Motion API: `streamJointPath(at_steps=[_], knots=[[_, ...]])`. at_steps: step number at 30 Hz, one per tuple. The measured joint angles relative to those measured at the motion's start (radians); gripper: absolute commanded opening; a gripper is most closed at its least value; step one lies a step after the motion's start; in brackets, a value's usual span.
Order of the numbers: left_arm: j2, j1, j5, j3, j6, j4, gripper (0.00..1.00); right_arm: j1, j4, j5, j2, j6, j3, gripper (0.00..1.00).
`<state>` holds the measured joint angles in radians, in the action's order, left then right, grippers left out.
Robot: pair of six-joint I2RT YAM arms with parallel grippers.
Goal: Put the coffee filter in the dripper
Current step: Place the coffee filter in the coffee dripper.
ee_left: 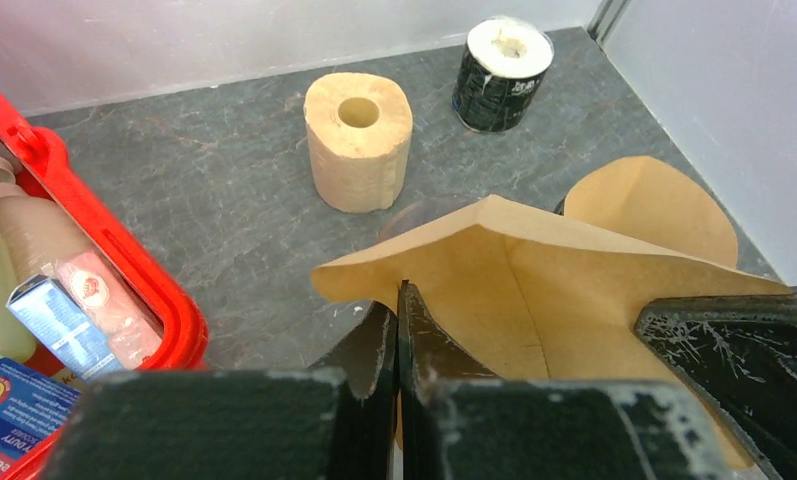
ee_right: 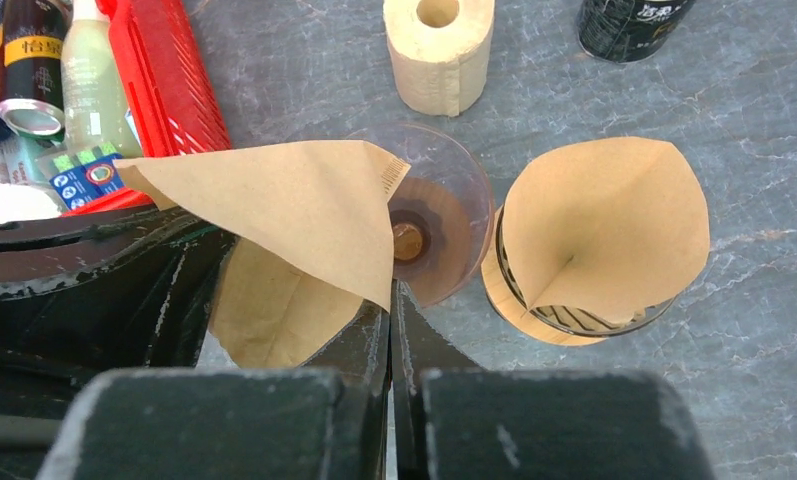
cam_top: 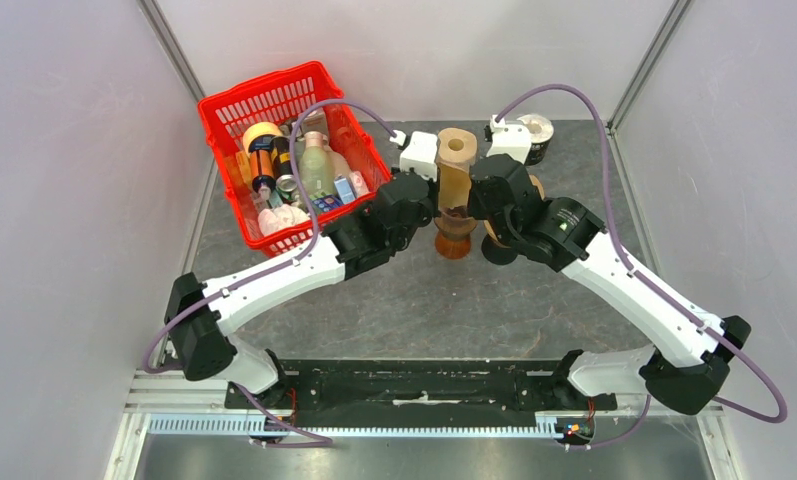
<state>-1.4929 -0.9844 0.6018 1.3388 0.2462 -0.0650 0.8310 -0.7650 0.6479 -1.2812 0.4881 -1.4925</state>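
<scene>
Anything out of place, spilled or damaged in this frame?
Nothing looks spilled or torn. One oddity: the left gripper and right gripper both pinch the same coffee filter, holding it bent open over the dripper, not seated in it. The red basket sits at an angle.

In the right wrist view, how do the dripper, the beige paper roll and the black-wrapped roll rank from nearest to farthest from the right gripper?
1. dripper, just ahead of the right gripper, under the coffee filter it pinches.
2. beige paper roll, farther ahead, near the middle.
3. black-wrapped roll, farthest, top right.
</scene>
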Motion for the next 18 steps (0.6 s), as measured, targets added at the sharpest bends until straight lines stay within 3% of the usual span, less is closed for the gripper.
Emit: streamJointPath(at_steps=[1,4,9,14,18], knots=[[-0.001,-0.003,0.0,0.002,0.0,-0.009,0.04,0.0,-0.006,-0.003,0.001,0.002,0.0,0.0],[0.0,-0.005,-0.01,0.003,0.0,-0.016,0.22,0.0,-0.026,-0.024,0.001,0.009,0.0,0.0],[0.011,0.003,-0.054,0.001,-0.006,-0.026,0.43,-0.021,-0.057,-0.079,-0.004,0.026,0.0,0.0],[0.079,0.003,-0.116,-0.044,-0.019,-0.021,0.76,-0.049,-0.089,-0.126,-0.034,0.061,0.0,0.0],[0.148,0.003,-0.161,-0.111,-0.028,0.002,0.86,-0.091,-0.093,-0.186,-0.043,0.09,0.0,0.0]])
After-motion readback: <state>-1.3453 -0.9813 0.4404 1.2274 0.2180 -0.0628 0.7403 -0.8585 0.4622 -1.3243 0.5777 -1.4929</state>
